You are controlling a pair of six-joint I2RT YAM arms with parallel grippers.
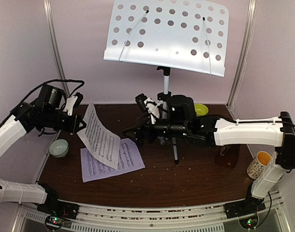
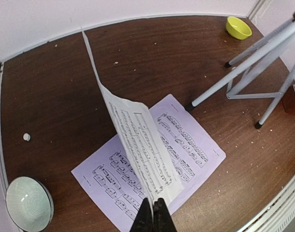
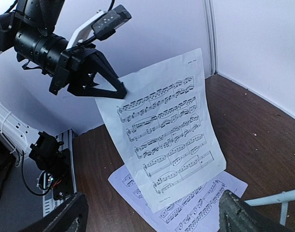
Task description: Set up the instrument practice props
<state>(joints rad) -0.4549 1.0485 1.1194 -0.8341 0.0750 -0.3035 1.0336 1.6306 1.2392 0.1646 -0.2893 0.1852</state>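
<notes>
Sheet-music page (image 1: 101, 137) first: it hangs in the air at the left of the scene, pinched by one upper corner in the left pincer (image 3: 122, 89), which is closed tight on the paper. The sheet curls under its own weight and its lower edge dangles just above the second page (image 1: 130, 158), which lies flat on the dark worktop (image 1: 186, 179). A pale bowl (image 1: 59, 147) sits further left, clear of both.

Toward the middle, the right pincer (image 1: 134, 136) faces the hanging sheet with its jaws spread wide and nothing between them, near the paper but apart from it. Behind it stands the tripod (image 2: 244, 72) carrying the white music-stand desk (image 1: 167, 36), high above everything and bare. A yellow-green bowl (image 1: 201, 109) sits at the back. The metronome (image 1: 228, 154) shows only as a brown shape half hidden under the right arm, with a mug (image 1: 259, 164) beyond it.

My judgement of the risks: a single corner grip leaves the page floppy, so it may swing, fold or slip free on the way up to the desk. If the right pincer closes on the curved middle, it may crease the sheet, and a pull from both sides could tear it. The right arm lies close to the tripod legs; a nudge there could tip the stand.
</notes>
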